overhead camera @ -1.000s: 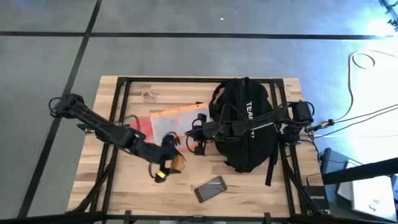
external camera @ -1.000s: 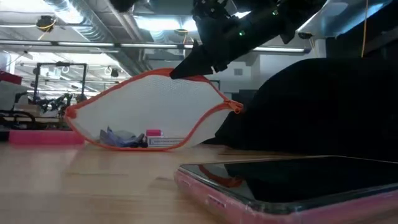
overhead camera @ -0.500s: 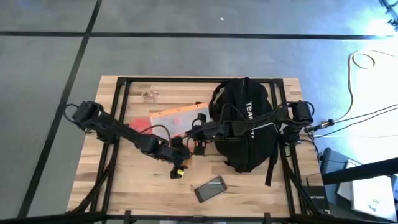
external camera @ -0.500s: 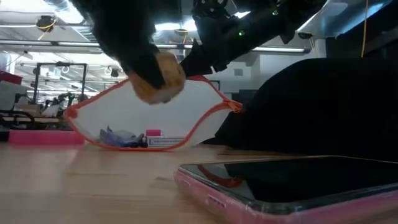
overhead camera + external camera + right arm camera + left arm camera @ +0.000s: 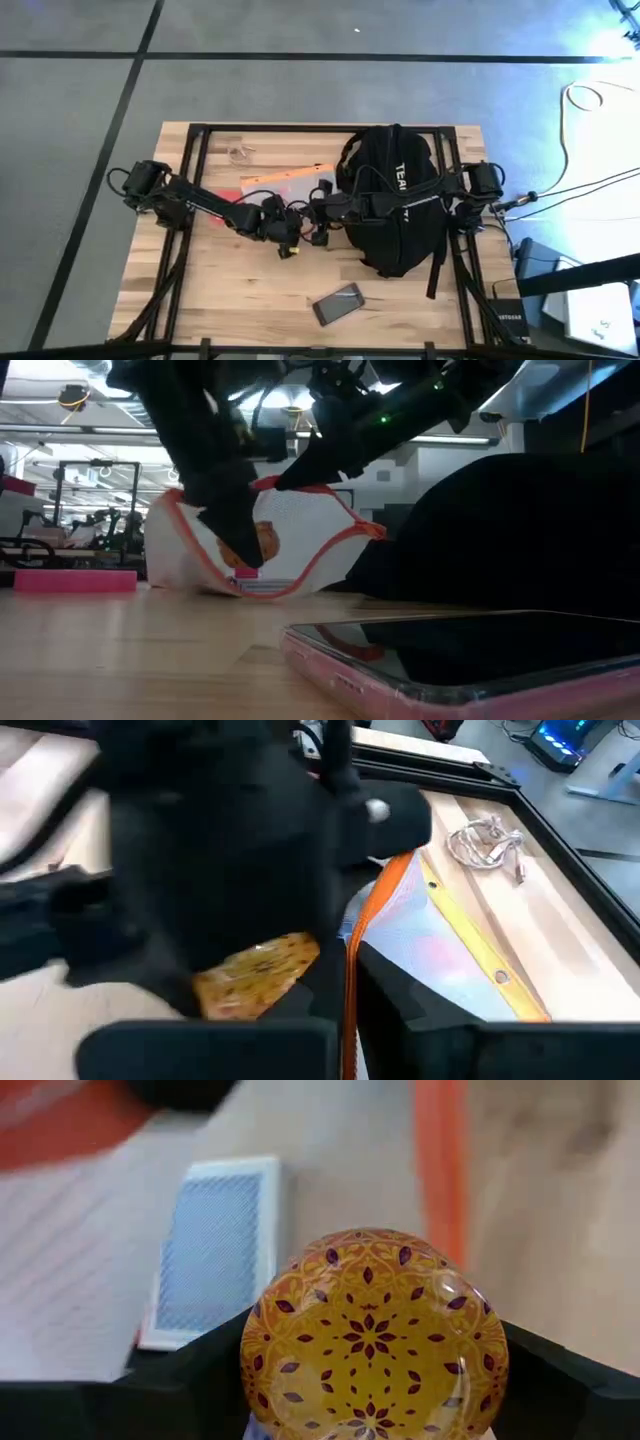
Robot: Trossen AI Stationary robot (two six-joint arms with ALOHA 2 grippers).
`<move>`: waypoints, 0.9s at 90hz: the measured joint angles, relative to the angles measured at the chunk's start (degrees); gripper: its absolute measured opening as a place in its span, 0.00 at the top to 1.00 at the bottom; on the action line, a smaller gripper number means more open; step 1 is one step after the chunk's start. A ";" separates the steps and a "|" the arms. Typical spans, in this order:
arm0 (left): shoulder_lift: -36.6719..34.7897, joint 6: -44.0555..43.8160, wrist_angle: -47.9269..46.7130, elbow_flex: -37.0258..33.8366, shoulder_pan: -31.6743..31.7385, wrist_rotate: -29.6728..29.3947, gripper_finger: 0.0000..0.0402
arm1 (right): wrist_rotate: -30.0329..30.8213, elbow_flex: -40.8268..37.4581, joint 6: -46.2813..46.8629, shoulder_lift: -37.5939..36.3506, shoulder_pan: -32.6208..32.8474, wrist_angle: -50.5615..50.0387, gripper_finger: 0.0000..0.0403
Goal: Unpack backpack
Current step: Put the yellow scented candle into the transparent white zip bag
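Observation:
The black backpack (image 5: 395, 200) lies at the table's right, my right arm reaching across it. Left of it stands a white mesh pouch (image 5: 300, 535) with an orange zip edge, its bottom on the table. My right gripper (image 5: 290, 478) is shut on the pouch's upper edge. My left gripper (image 5: 235, 535) is shut on a round yellow patterned disc (image 5: 375, 1335) at the pouch's mouth. A blue card deck (image 5: 212, 1250) lies beyond the disc. My left gripper pinches the disc by its rim (image 5: 255, 1380) between its two fingers (image 5: 175, 1390), one on each side. The fingers slant down from the table's left. The disc (image 5: 255, 545) sits a little above the tabletop. My right gripper pinches the pouch's orange zip edge (image 5: 350, 960) between its two fingers. It comes slanting down from the table's right. That edge is held up, while the pouch's bottom (image 5: 265, 588) rests on the table.
A phone in a pink case (image 5: 340, 303) lies near the front edge. A pink flat thing (image 5: 70, 580) lies left of the pouch. A small pale cord bundle (image 5: 240, 153) lies at the far left. Bare wood shows at the near left (image 5: 200, 290).
My left gripper has carried the yellow disc toward the table's far edge and down to the pouch's mouth. The pouch's left end has been pushed in and now stands crumpled. My right gripper has kept the upper edge held up.

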 joint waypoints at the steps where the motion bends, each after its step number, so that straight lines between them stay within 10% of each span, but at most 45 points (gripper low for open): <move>1: 0.00 -0.09 0.17 -0.21 0.09 0.00 0.28 | 0.00 0.00 0.00 0.00 0.01 0.00 1.00; 81: 0.02 -5.73 4.74 -5.42 1.05 -5.44 0.20 | -0.46 0.00 0.11 0.00 0.09 0.04 1.00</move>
